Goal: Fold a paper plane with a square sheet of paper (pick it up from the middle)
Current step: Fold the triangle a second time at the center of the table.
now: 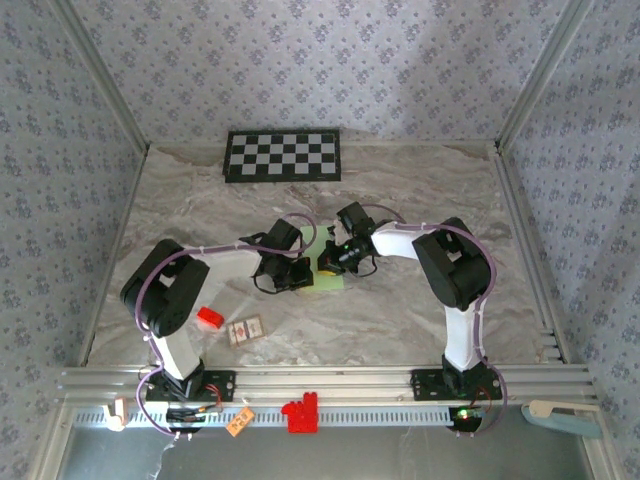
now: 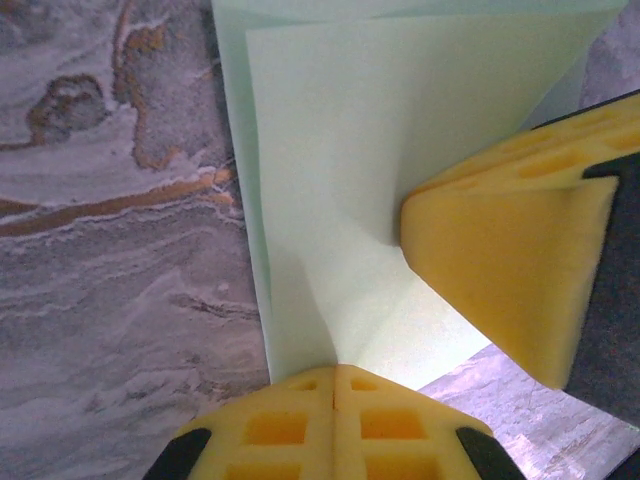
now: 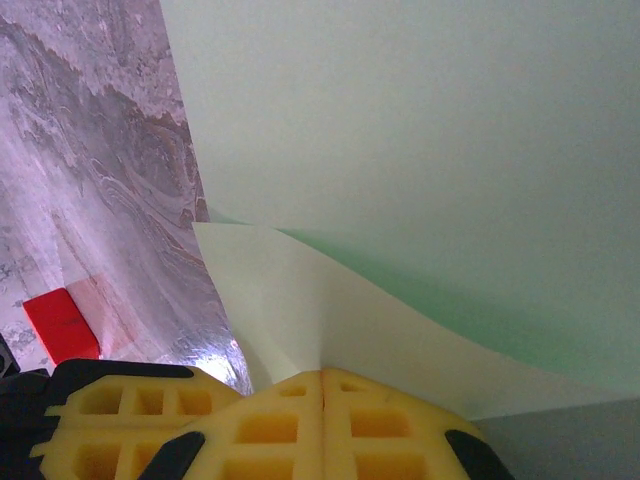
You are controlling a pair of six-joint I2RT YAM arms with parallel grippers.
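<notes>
Marble tabletop (image 1: pixel 420 190), patterned walls around. Pale green paper (image 1: pixel 338 280) at frame centre between both arms, partly folded, layers overlapping. Left gripper (image 2: pixel 335 375): jaws pressed together, pinching paper edge at bottom of left wrist view. Right gripper (image 3: pixel 322 378): likewise closed, nipping raised flap. Checkerboard (image 1: pixel 282 156) upper centre. Red block (image 1: pixel 208 318) lower left, well apart from paper.

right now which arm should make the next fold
Probably right: the right gripper is shut on a raised flap of the sheet; the left gripper, shut, only meets its flat edge.
</notes>
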